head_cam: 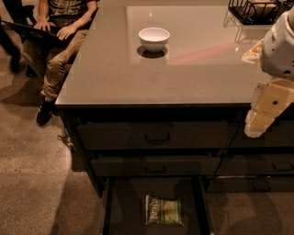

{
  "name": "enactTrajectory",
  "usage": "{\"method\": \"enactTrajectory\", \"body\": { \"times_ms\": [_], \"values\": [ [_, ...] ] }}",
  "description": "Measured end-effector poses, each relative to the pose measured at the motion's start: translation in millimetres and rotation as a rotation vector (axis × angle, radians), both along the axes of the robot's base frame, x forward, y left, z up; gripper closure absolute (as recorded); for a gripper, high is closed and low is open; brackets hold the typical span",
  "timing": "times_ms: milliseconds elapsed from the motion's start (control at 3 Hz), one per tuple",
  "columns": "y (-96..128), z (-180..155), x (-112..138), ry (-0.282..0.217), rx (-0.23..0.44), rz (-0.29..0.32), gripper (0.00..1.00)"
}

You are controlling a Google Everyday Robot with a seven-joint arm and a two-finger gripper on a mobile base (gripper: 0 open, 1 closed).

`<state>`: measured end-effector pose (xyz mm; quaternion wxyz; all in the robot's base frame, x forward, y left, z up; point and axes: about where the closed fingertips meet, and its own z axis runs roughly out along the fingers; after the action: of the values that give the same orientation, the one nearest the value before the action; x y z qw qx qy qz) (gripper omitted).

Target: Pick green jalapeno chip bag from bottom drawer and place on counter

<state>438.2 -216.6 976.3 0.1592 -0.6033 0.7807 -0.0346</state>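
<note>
The green jalapeno chip bag (163, 211) lies flat inside the open bottom drawer (128, 202), its white lettered band towards the left. The drawer is pulled out at the bottom of the picture, below two closed drawers with black bar handles. The counter (193, 73) is the glossy grey-beige island top above them. My gripper (258, 120) hangs at the right edge, in front of the counter's front edge, well above and to the right of the bag. It holds nothing that I can see.
A white bowl (154, 38) stands on the counter at the back middle. A black wire basket (255, 10) sits at the back right, with a pale packet (252, 52) near it. A seated person (59, 32) with a laptop is at the counter's left end.
</note>
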Motion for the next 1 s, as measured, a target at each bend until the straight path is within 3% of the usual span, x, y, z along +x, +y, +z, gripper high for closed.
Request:
{"method": "enactTrajectory", "body": {
  "times_ms": [333,1000],
  "values": [
    [0.0,0.0,0.0,0.0,0.0,0.0,0.0],
    [5.8,-84.7,-24.8,-0.049,0.163,-0.022,0.0]
  ]
}}
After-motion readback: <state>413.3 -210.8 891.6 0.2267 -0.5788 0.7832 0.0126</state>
